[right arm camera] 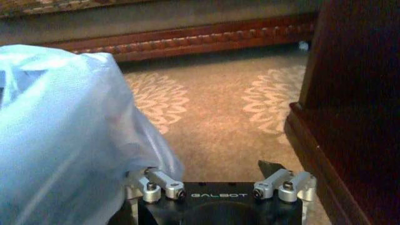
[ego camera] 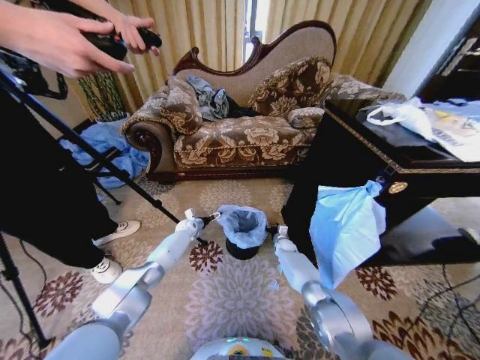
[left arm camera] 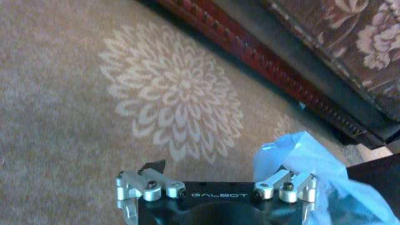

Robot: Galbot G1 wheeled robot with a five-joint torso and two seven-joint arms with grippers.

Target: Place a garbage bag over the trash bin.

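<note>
The trash bin [ego camera: 241, 252] is small and black and stands on the patterned carpet in front of me. The light-blue garbage bag [ego camera: 241, 223] sits in its mouth, with the plastic folded down over the rim. My left gripper [ego camera: 213, 218] is at the bag's left edge and my right gripper [ego camera: 272, 229] at its right edge. In the left wrist view the left gripper [left arm camera: 216, 169] is open, one black fingertip [left arm camera: 153, 166] shows, and the garbage bag [left arm camera: 325, 173] covers the other side. In the right wrist view the right gripper [right arm camera: 206, 169] is open beside the garbage bag [right arm camera: 62, 136].
A brown floral sofa [ego camera: 240, 135] stands behind the bin. A black cabinet [ego camera: 360, 165] stands close on the right, with a larger bunch of light-blue plastic [ego camera: 345, 229] hanging from it and a white bag [ego camera: 401, 112] on top. A tripod leg [ego camera: 97, 157] and a person's shoes [ego camera: 112, 234] are on the left.
</note>
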